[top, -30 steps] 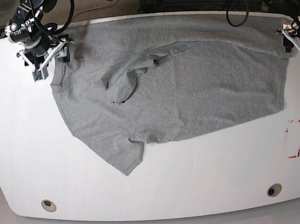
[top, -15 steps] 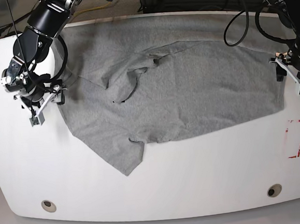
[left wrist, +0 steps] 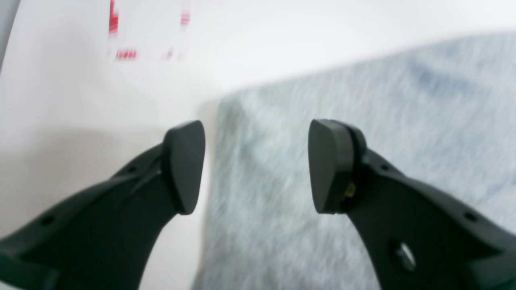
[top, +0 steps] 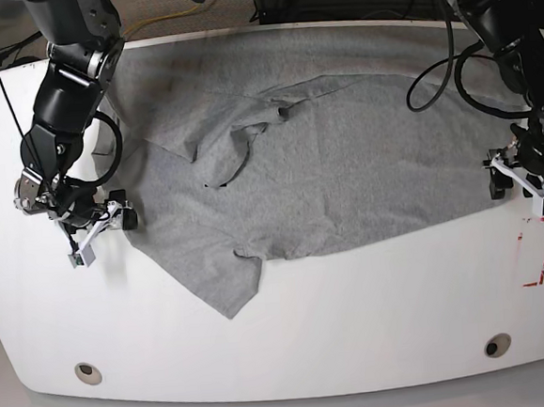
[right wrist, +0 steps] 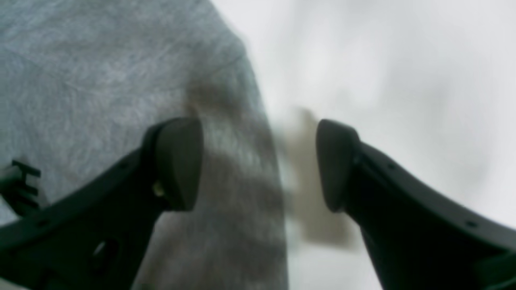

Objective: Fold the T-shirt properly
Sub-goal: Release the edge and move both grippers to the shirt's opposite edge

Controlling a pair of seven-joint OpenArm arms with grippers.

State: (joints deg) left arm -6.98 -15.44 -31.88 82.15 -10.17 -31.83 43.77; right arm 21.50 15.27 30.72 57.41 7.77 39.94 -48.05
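You have bare table (top: 356,310) across the lower frame; only the T-shirt (top: 344,160) covers the upper middle.

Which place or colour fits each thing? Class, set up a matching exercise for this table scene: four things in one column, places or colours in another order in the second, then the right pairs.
Things:
1. T-shirt
2. left pincer
3. right pincer
4. red marks

Places or colours:
A. open, at the shirt's edge on the left of the base view
B. heather grey, spread across the table
C. on the bare table beyond the shirt's corner
D. open, at the shirt's corner on the right of the base view

Pairs: 1-B, 2-D, 3-A, 4-C
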